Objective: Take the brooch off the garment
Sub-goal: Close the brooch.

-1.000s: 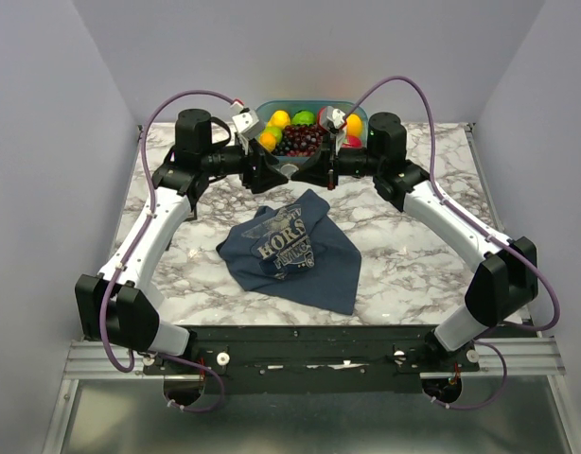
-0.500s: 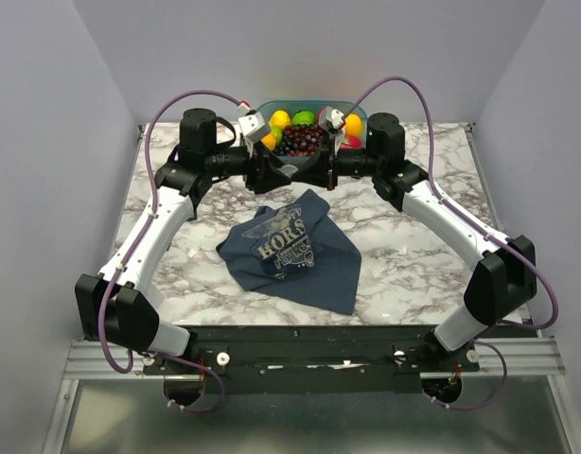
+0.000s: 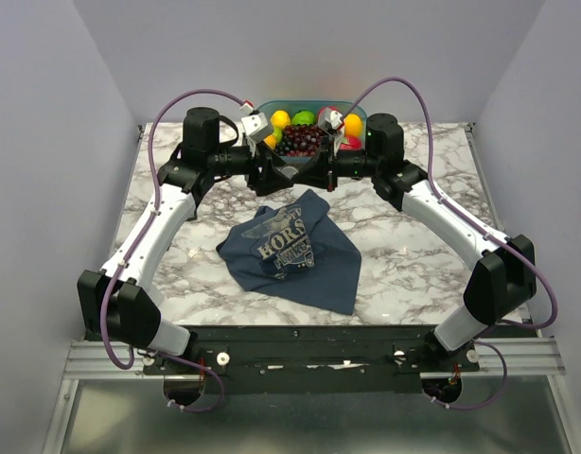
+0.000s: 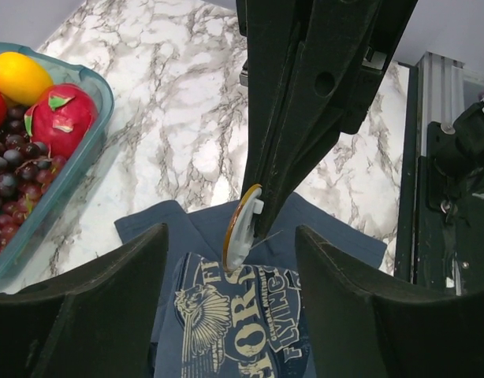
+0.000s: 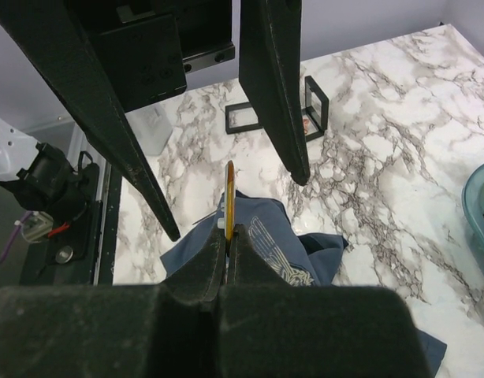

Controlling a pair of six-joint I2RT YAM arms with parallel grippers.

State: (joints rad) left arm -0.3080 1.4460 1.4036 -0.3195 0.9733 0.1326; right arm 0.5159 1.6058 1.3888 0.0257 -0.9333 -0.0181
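The brooch (image 4: 242,224) has a shiny gold-coloured metal rim and a paler, smooth face. The fingers (image 5: 196,277) of the right end effector (image 5: 228,240) look like matt black, faintly grainy plastic. The garment (image 3: 300,253) is soft matt slate-blue cloth with a flat pale print, the tabletop (image 3: 413,255) is smooth and marble-patterned, and the tub (image 4: 84,150) is translucent teal plastic with a glossy red fruit (image 4: 59,118) in it.
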